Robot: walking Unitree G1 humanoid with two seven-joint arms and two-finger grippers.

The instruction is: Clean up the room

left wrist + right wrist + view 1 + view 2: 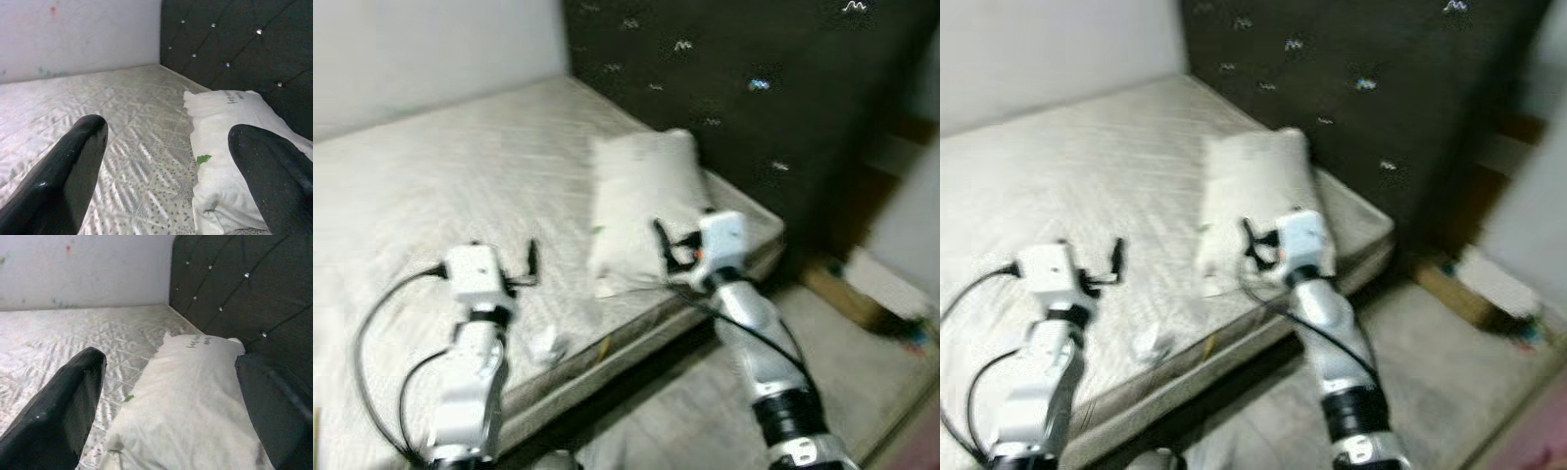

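A white pillow point(641, 206) lies on the bare quilted mattress point(431, 176), close to the dark tufted headboard point(754, 98). My right gripper point(668, 247) hovers at the pillow's near end; in the right wrist view its fingers point(73, 396) stand wide apart, open, with the pillow point(190, 401) between and beyond them. My left gripper point(509, 257) is held over the mattress to the left of the pillow, open and empty; the left wrist view has the pillow point(230, 147) ahead of it, toward one finger.
A small white scrap point(546, 343) lies near the mattress's front edge. On the floor point(705, 401) to the right of the bed sit a brown box point(837, 289) and some blurred clutter. A pale wall point(431, 49) runs behind the bed.
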